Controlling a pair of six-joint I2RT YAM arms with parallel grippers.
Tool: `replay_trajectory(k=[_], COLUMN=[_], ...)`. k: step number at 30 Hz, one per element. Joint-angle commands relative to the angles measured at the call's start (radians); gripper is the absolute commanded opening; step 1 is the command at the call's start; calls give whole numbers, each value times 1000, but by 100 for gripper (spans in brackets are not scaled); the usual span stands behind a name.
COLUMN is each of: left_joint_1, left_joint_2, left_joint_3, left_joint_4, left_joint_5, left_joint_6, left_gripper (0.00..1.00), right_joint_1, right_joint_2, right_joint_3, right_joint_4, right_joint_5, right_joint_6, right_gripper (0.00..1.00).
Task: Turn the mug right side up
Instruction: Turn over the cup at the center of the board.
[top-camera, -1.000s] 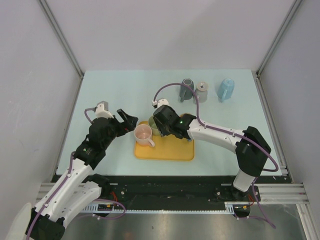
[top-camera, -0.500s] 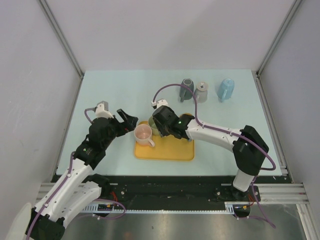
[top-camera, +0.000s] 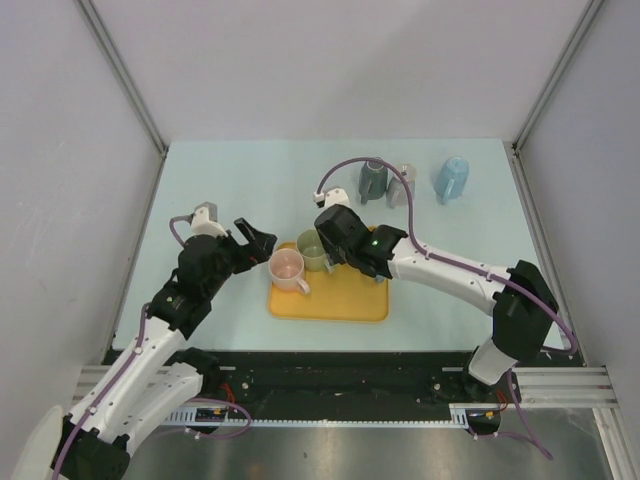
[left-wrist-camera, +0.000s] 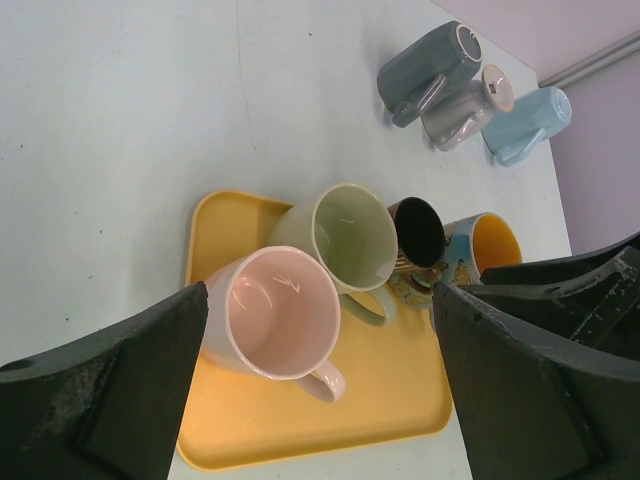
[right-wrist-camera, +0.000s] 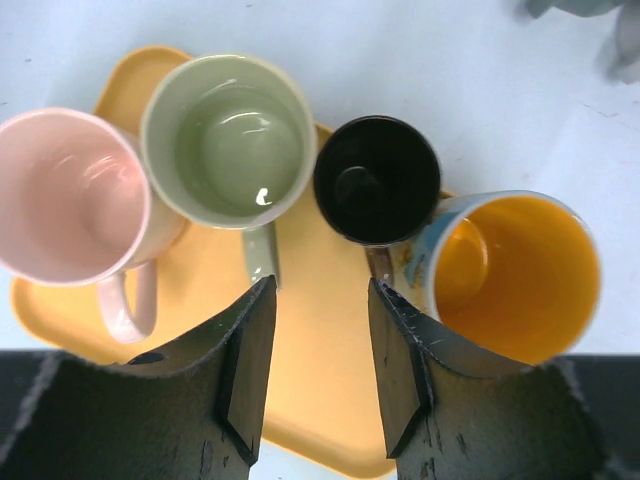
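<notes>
Right gripper (right-wrist-camera: 320, 295), jaws apart and empty, upright green mug (right-wrist-camera: 228, 140) just ahead; left gripper (left-wrist-camera: 320, 305) likewise spread, facing pink mug (left-wrist-camera: 275, 325).

We find the pink mug (right-wrist-camera: 70, 195), green mug (right-wrist-camera: 228, 140), black mug (right-wrist-camera: 377, 180) and orange-lined mug (right-wrist-camera: 515, 275) nearly rim to rim across the far side of the yellow tray (right-wrist-camera: 320, 340), with only slits between them. The tray's near side lies open, save handles jutting in. Farther back, well apart, cluster the dark grey mug (left-wrist-camera: 428, 70), light grey mug (left-wrist-camera: 465, 108) and light blue mug (left-wrist-camera: 525, 125).
</notes>
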Motion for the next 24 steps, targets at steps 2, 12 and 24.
replay_trajectory(k=[2,12,24], left_joint_1=[-2,-2,-2], left_joint_2=[1,7,82], left_joint_3=[15,15,46], left_joint_4=[10,12,42], left_joint_5=[18,23,49], left_joint_6=[3,-2,-12], left_gripper=[98,98,98], right_joint_1=[-12,-7,-47], right_joint_2=[-18,-49,-201], right_joint_3=[8,-46,-104], right_joint_4=[-36,-54,-25], right_joint_5=[99,83,97], right_joint_6=[-11,38,75], right_gripper=[46,43,44])
